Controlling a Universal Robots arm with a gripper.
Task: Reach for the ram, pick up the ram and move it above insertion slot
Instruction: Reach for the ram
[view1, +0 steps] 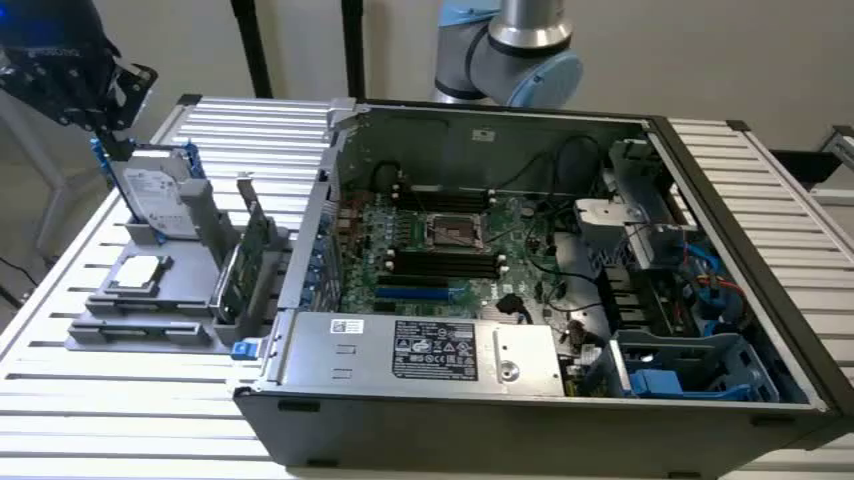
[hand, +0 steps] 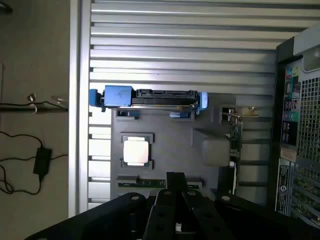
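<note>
My pincer (hand: 175, 178), pressed together, hangs over the ram (hand: 140, 183), which seemingly lies crosswise just beyond my fingertips

place: robotics lab or workshop | signs: robot arm (view1: 514, 55) behind opened computer case (view1: 534, 430); slatted aluminium counter (view1: 134, 420); grey parts holder (view1: 187, 268) | backdrop: plain wall (view1: 721, 60)
</note>
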